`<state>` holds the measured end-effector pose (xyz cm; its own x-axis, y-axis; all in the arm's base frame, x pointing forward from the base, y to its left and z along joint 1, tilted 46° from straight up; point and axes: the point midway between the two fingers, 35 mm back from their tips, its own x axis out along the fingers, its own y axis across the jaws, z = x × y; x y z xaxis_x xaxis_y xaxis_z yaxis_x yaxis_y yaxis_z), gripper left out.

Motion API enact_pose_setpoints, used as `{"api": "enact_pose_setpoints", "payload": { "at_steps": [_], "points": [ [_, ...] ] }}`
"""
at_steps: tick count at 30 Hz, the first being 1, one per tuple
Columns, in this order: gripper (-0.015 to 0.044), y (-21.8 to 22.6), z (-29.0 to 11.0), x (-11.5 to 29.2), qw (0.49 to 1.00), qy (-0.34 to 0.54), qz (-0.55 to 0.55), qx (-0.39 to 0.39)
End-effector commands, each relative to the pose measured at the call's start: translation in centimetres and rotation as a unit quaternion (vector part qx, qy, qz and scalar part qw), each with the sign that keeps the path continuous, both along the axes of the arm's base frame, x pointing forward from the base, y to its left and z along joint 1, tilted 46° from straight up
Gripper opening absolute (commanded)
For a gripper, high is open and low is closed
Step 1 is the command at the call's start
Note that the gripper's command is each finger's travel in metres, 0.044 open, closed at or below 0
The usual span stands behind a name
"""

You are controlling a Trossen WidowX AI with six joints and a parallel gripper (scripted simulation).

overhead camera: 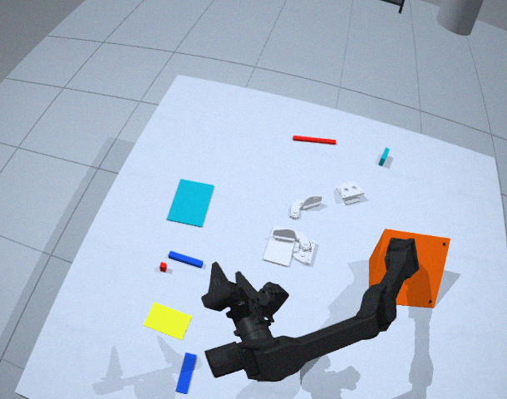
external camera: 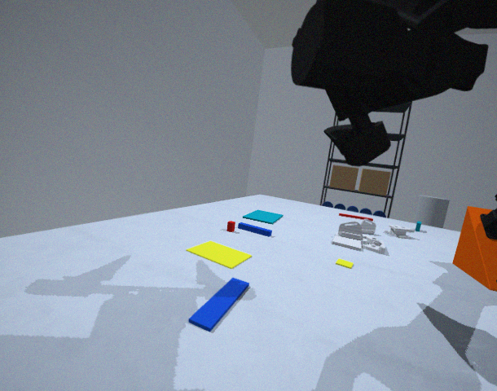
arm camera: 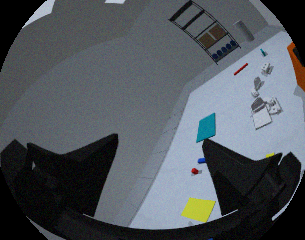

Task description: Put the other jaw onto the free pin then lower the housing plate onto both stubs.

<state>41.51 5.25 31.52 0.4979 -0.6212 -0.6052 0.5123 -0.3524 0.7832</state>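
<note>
A white base (overhead camera: pixel 302 259) (external camera: pixel 377 248) (arm camera: pixel 275 107) with a flat white pad (overhead camera: pixel 278 252) (external camera: pixel 346 242) (arm camera: pixel 262 119) stands mid-table. One white jaw (overhead camera: pixel 284 234) (external camera: pixel 349 229) (arm camera: pixel 258 104) sits on the base, reaching over the pad. The other white jaw (overhead camera: pixel 311 201) (external camera: pixel 368 226) (arm camera: pixel 257 83) lies loose on the table behind the base. The white housing plate (overhead camera: pixel 350 189) (external camera: pixel 397 228) (arm camera: pixel 266 68), with two round holes, stands separately farther back and right. My gripper (overhead camera: pixel 226 268) (arm camera: pixel 162 142) is open and empty, raised high above the table, away from these parts. The pins are too small to tell.
An orange block (overhead camera: pixel 434 270) (external camera: pixel 476 248) is at the arm's base. Cyan (overhead camera: pixel 190 202) and yellow (overhead camera: pixel 168 320) plates, blue bars (overhead camera: pixel 184 259) (overhead camera: pixel 186 372), a red cube (overhead camera: pixel 162 267), a red bar (overhead camera: pixel 313 140) and a small cyan block (overhead camera: pixel 384 156) lie around the table.
</note>
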Motion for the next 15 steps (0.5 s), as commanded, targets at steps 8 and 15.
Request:
{"api": "enact_pose_setpoints", "payload": {
  "at_steps": [8, 15],
  "points": [
    [0.044, -1.6, -3.1, 1.1, 0.999, 0.051, -0.006, 0.013],
    [0.044, -3.9, -6.9, 1.9, 0.993, 0.11, -0.015, 0.035]
  ]
}}
